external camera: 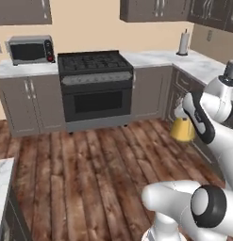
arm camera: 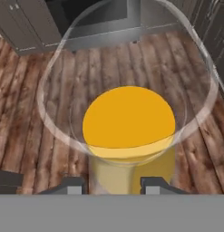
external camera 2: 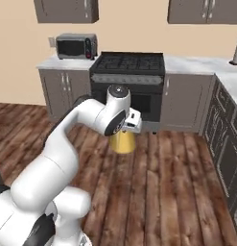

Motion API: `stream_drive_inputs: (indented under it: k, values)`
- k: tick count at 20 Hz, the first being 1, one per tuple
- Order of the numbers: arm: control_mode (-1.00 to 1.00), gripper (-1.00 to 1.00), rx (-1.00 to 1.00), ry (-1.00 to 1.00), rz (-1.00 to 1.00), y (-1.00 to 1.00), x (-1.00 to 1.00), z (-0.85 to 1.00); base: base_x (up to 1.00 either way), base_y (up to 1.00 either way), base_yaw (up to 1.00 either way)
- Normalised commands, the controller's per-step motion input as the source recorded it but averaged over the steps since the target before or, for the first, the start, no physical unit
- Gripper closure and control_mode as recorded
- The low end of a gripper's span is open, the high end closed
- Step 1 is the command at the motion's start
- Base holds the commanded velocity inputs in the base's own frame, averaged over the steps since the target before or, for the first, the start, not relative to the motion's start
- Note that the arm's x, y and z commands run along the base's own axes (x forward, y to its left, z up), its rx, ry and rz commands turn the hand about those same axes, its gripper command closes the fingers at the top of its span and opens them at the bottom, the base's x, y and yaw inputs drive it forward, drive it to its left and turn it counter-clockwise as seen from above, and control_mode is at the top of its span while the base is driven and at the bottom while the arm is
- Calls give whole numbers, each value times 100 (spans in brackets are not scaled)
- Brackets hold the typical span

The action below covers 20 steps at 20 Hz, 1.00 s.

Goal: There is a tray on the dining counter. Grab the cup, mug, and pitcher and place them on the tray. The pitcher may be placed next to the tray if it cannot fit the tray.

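Note:
The amber-yellow pitcher point(external camera 2: 123, 142) hangs in the air over the wooden floor, in front of the stove, with my gripper point(external camera 2: 125, 131) shut on its clear narrow top. In the hand view I look straight down through the clear rim to the pitcher's yellow liquid point(arm camera: 128, 118). The two dark fingertips point(arm camera: 72, 185) stand on either side of the pitcher wall at the bottom of that view, and the gripper point(arm camera: 113, 183) is closed on it. In the left base view the pitcher point(external camera: 183, 130) shows just below my forearm. A white marble counter corner point(external camera: 2, 181) is at the lower left.
A black stove with oven point(external camera: 95, 84) stands against the back wall between grey cabinets. A microwave point(external camera: 30, 50) sits on the worktop to its left and a paper-towel roll point(external camera: 183, 43) to its right. Dark cabinets point(external camera 2: 228, 139) run along the right side. Wooden floor point(external camera: 89, 179) lies open in front.

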Motion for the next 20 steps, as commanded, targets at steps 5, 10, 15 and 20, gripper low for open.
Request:
stream_drive_inputs:
  k: [5, 10, 15, 20]
  values:
    - [100, 100, 0, 0, 0, 0, 0, 0, 100, -22, 31]
    - [100, 100, 0, 0, 0, 0, 0, 0, 100, -24, 33]
    - [100, 100, 0, 0, 0, 0, 0, 0, 100, -34, 37]
    - [100, 100, 0, 0, 0, 0, 0, 0, 100, -50, 44]
